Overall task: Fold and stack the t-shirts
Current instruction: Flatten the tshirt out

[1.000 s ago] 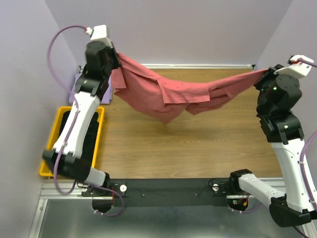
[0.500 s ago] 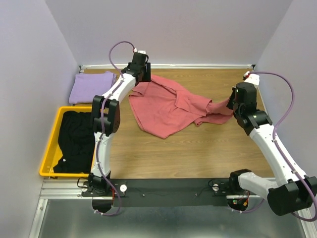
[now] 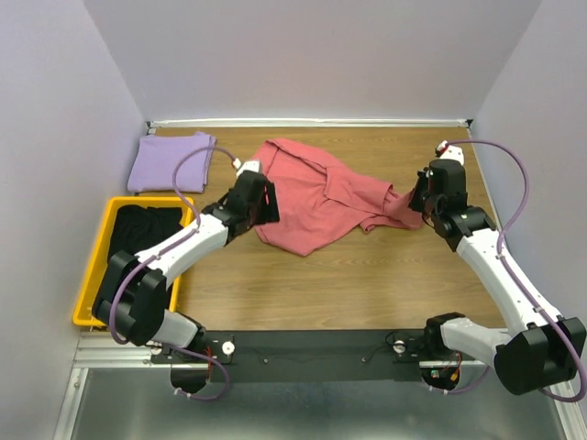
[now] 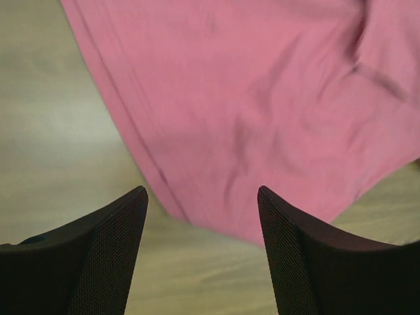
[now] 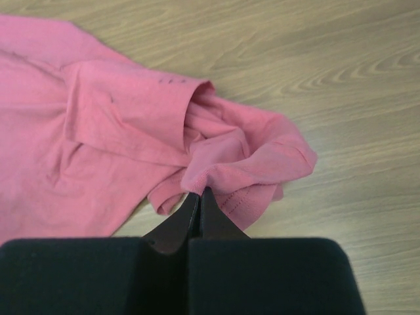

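A salmon-pink t-shirt lies rumpled on the wooden table, spread from the back centre toward the right. My left gripper hovers over its near-left edge, open with nothing between the fingers; in the left wrist view the left gripper frames the pink t-shirt's hem and bare wood. My right gripper is at the shirt's right end. In the right wrist view the right gripper is shut on a bunched fold of the pink t-shirt. A folded lavender t-shirt lies at the back left.
A yellow bin stands at the left edge with black t-shirts inside. Walls close in the table on the left, back and right. Bare wood stretches in front of the pink shirt.
The pink shirt, held stretched in the air by both grippers, has come down onto the table. My left gripper let go, opened and drew back toward me. The right gripper lowered, still shut.
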Available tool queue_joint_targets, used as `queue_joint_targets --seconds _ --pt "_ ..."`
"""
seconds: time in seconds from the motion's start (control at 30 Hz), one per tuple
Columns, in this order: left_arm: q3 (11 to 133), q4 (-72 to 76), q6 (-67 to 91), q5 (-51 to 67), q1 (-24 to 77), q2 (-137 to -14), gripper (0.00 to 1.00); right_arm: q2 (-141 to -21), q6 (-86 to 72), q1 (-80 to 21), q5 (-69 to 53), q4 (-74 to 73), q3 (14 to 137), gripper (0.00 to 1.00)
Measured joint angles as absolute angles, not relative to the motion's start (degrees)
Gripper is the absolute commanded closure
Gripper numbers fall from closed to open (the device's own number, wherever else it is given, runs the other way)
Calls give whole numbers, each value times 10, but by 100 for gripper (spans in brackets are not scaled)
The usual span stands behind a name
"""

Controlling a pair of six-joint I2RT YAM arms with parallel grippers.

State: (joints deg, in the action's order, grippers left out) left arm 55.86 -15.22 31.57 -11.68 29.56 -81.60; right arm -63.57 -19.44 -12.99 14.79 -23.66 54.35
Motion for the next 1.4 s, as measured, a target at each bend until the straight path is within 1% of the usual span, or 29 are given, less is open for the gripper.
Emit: queue_joint_targets --seconds 0.1,0.2,0.37,0.43,0.57,0.6,0.67,0.7,0.73,0.93,1.03,1.07,1.1,1.13,1.17,1.2,1.23,1.3,1.4 --pt "491 -155 369 -103 311 -815 23 -633 -195 -130 133 -237 532 99" --pt "452 -144 420 -99 322 -814 23 -628 -196 -130 118 -237 523 99" --pt "438 -119 470 -98 332 -827 23 -615 -199 -130 100 -237 511 99" --pt "441 -108 484 -99 341 -844 26 -610 -200 -130 95 -237 507 99" --pt "452 -95 506 -109 360 -894 42 -599 -200 -130 91 -237 499 99" --pt "459 -93 509 -112 363 -899 54 -597 -200 -130 90 -237 498 100" --pt "475 -95 515 -123 372 -915 74 -591 -199 -130 90 -237 496 99" --pt "483 -103 515 -131 374 -920 94 -589 -199 -130 90 -237 496 99" --pt "494 -117 518 -144 376 -923 100 -587 -199 -130 90 -237 496 99" --pt "602 -244 488 -237 379 -903 100 -569 -193 -130 96 -237 496 99" --pt "656 -318 452 -291 380 -864 91 -556 -188 -130 101 -239 496 99" --pt "674 -339 437 -309 380 -852 81 -553 -185 -130 103 -239 496 99" --pt "684 -352 427 -318 380 -847 73 -550 -184 -130 105 -239 496 100" --pt "700 -367 410 -333 380 -846 63 -549 -183 -130 106 -239 496 100" --pt "709 -375 398 -343 380 -851 50 -548 -182 -130 107 -239 496 99" --pt "722 -380 383 -354 380 -865 28 -548 -181 -130 109 -239 496 99" --pt "729 -382 370 -359 380 -878 23 -548 -180 -130 109 -239 496 99" --pt "750 -380 342 -366 378 -927 17 -548 -179 -130 109 -240 496 99" --pt "785 -365 317 -362 374 -1008 17 -548 -179 -130 109 -240 496 99"
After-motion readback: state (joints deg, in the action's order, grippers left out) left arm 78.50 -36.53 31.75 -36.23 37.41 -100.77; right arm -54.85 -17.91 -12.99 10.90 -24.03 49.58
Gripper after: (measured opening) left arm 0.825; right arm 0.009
